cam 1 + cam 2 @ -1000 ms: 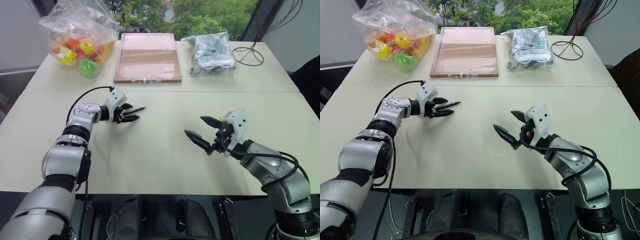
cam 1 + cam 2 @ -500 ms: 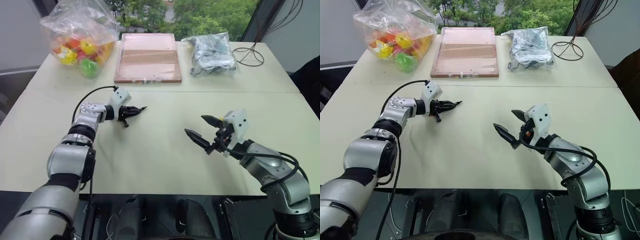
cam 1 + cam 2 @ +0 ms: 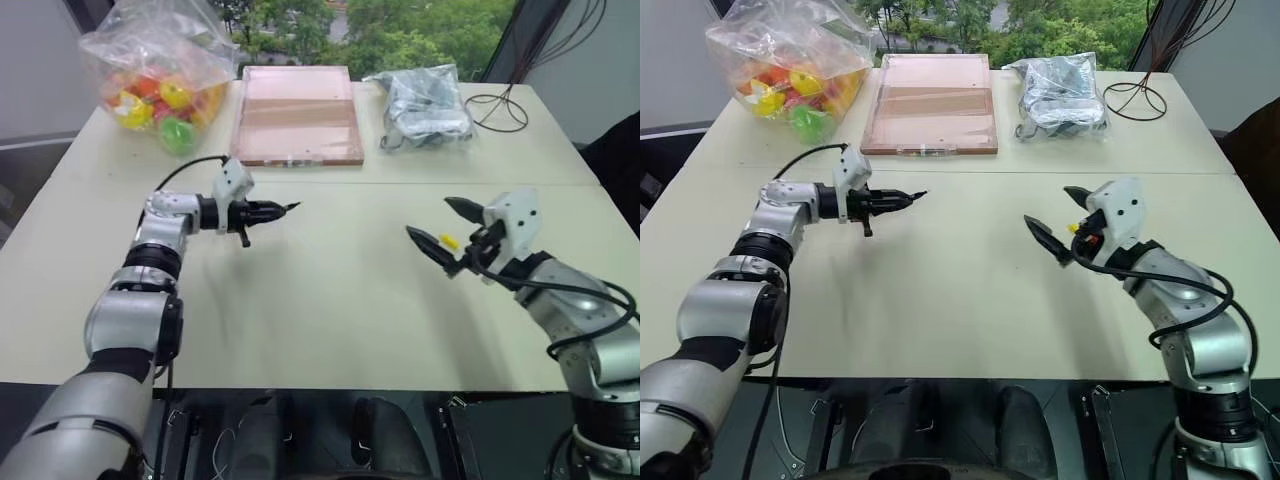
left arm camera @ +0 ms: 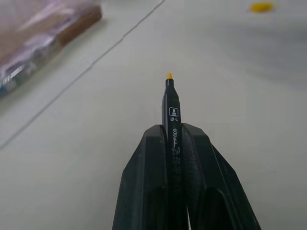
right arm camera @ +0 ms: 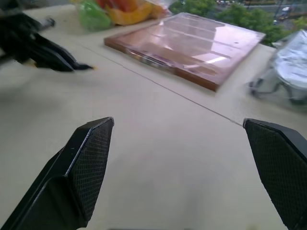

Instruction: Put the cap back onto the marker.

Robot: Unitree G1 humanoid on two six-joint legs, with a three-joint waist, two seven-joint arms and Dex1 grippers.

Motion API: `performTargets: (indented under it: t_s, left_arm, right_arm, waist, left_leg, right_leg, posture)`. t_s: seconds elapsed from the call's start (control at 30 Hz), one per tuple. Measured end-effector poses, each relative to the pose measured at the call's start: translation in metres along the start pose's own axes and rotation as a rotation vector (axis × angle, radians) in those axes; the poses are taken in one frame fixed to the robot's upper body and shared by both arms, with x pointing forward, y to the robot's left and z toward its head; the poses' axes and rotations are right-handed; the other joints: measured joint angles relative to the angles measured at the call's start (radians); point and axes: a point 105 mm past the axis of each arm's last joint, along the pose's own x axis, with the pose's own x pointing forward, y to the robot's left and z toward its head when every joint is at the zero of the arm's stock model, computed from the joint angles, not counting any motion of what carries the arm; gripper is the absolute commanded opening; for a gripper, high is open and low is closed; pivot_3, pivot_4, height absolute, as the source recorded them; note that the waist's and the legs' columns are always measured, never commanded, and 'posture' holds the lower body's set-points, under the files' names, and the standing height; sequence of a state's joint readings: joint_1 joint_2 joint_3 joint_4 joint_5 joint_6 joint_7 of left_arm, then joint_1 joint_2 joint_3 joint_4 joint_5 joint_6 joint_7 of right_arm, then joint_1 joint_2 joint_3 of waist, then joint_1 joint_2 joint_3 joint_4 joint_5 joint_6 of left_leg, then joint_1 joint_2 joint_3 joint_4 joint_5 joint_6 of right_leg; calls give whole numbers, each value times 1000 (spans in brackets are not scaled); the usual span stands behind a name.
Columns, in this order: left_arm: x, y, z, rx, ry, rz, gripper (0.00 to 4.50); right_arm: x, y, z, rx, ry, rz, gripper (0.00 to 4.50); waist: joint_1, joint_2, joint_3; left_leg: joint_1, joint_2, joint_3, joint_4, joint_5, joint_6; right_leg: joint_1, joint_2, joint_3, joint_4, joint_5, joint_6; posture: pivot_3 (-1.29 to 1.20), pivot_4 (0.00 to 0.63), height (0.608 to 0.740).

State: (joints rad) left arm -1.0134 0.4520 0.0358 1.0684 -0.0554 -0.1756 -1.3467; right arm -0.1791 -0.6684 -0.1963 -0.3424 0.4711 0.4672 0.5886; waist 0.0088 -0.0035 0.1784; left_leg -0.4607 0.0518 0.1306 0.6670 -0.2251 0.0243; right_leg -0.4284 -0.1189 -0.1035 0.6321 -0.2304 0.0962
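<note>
My left gripper (image 3: 258, 212) is shut on the marker (image 4: 171, 103), a thin black stick, and holds it just above the table. The marker's small yellow tip (image 3: 295, 206) juts out past the fingers toward the right. The cap (image 3: 450, 241), a tiny yellow cylinder, lies on the table to the right. From the head views it appears between the fingers of my right gripper (image 3: 429, 217), which hangs open and empty above it. The cap (image 4: 261, 6) also lies far ahead of the marker tip in the left wrist view. The right wrist view shows the left gripper (image 5: 45, 53) across the table.
Along the far side of the table (image 3: 320, 300) stand a clear bag of colourful toys (image 3: 150, 75), a flat pink board (image 3: 296, 115) and a clear bag of grey parts (image 3: 425, 105). A black cable coil (image 3: 498, 105) lies at the far right.
My left gripper has shut on the marker and lifted it off the table. My right gripper, still open, has moved right and up, uncovering the yellow cap.
</note>
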Motion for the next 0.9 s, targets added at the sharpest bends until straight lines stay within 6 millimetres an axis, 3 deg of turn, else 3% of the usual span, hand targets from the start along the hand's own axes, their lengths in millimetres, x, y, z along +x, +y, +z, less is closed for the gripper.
performTargets:
  t_s: [0.27,0.47,0.63,0.9]
  left_arm:
    - [-6,-48,10,-88,-157,-46,78]
    - [3,-77,18,-148,-216,10,78]
    - [11,-97,9,-170,-155,-61,78]
    - [2,-105,2,-182,-63,-148,78]
  right_arm:
    - [-14,-55,-45,-66,114,-105,4500]
    - [-15,-61,-71,5,150,-57,4500]
    - [-11,-59,-90,57,176,-14,4500]
    - [-6,-60,-99,80,186,16,4500]
  waist:
    - [-5,0,0]
    - [1,0,0]
    - [0,1,0]
    - [1,1,0]
  left_leg:
    - [1,0,0,0,3,-5]
    - [2,0,0,1,3,-4]
    - [3,0,0,0,3,-5]
    - [3,0,0,0,3,-5]
  right_leg:
    - [1,0,1,1,0,1]
    - [2,0,1,1,0,1]
    - [2,0,1,1,0,1]
    - [2,0,1,1,0,1]
  posture:
    - [0,150,740]
    - [0,150,740]
    - [0,150,740]
    - [0,150,740]
